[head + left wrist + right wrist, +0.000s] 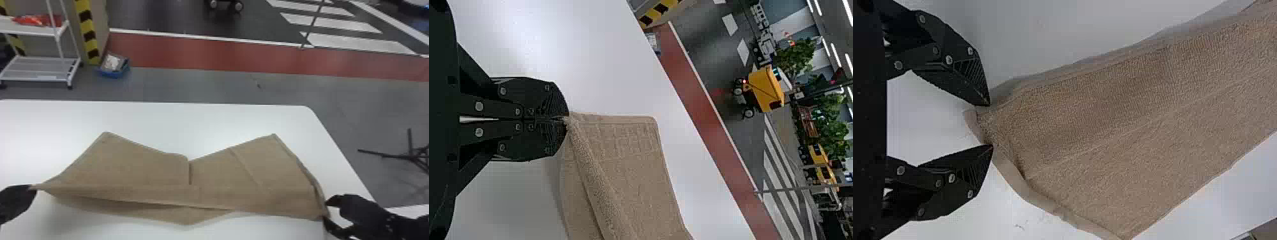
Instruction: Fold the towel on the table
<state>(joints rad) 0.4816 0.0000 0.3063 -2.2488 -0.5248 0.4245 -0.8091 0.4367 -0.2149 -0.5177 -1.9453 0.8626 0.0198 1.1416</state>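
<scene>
My left gripper (pixel 32 189) is at the left of the head view, at the brown towel's (pixel 137 166) near left corner. In the left wrist view my left gripper (pixel 567 119) is shut on that corner of the towel (pixel 624 150), which lifts into a fold. At the right of the head view, my right gripper (pixel 325 210) stands at the near right corner. The right wrist view has my right gripper (pixel 989 125) open, its fingers apart on either side of the towel's corner (pixel 1078 125). The towel's near edge is turned over across its width.
The white table (pixel 178 124) extends beyond the towel, with its right edge slanting near my right arm. On the floor past it stand a white rack (pixel 38 68) at the left, a blue bin (pixel 114 72) and a black stand (pixel 411 156) at the right.
</scene>
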